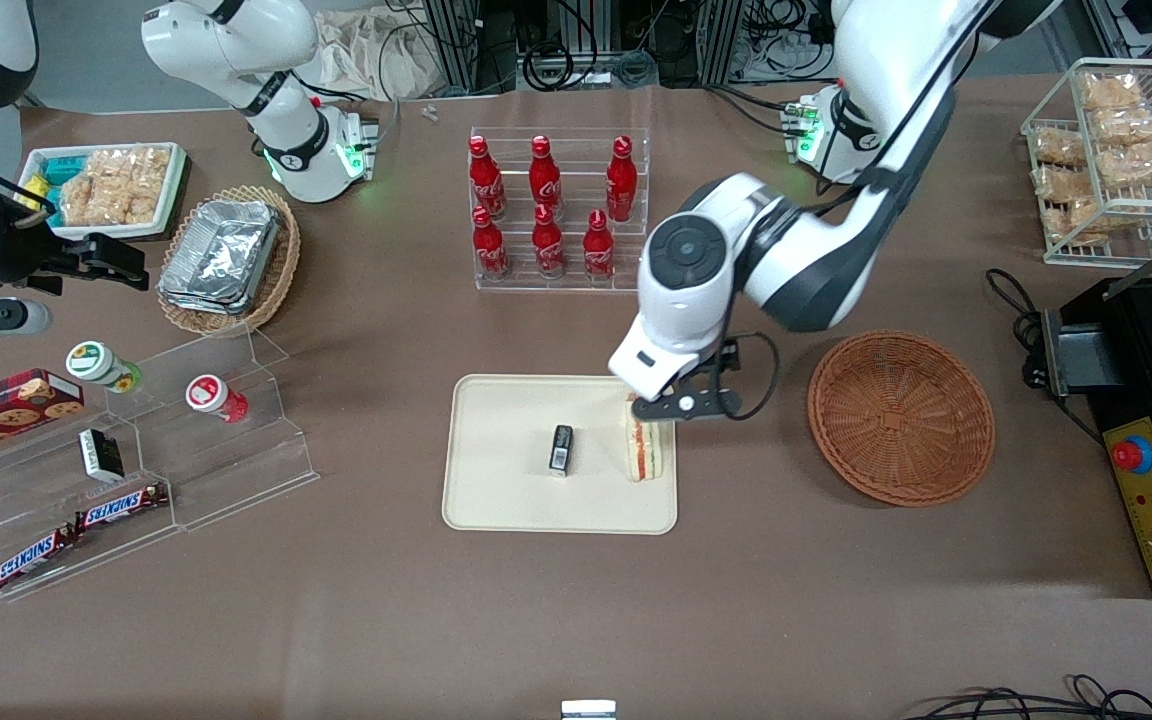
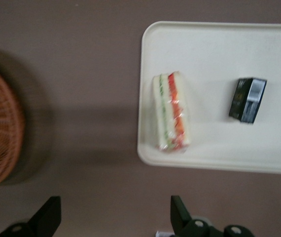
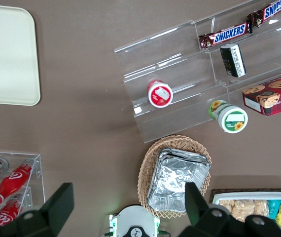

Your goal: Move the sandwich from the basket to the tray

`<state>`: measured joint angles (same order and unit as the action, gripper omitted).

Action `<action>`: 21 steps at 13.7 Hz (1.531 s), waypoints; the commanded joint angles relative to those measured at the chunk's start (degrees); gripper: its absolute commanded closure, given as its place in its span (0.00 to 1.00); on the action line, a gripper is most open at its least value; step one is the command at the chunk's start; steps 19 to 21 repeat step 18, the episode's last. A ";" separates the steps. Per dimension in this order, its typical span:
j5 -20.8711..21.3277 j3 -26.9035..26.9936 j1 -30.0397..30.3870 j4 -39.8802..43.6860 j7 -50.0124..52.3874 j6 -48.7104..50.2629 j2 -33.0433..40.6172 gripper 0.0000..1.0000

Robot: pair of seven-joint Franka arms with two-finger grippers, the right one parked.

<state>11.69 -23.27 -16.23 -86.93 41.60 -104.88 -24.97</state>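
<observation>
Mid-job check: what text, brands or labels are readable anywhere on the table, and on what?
"SNICKERS": two chocolate bars on the clear stepped stand, also legible in the right wrist view.
Red bottles: white script, too small to read.
Small dark box on the tray: label blurred.
Cookie box, two round tubs: print unreadable.
Sandwich on the tray: no readable label.
The gripper, open, hangs above the sandwich's end.

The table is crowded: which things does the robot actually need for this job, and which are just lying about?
In use:
sandwich, lying on the tray
basket, now empty
gripper, open above the table beside the tray

Lying about:
small black packet on the tray
cola bottles
Snickers bars
foil trays
</observation>
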 commanded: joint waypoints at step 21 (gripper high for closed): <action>-13.80 14.75 15.17 -1.69 -27.27 23.47 27.27 0.00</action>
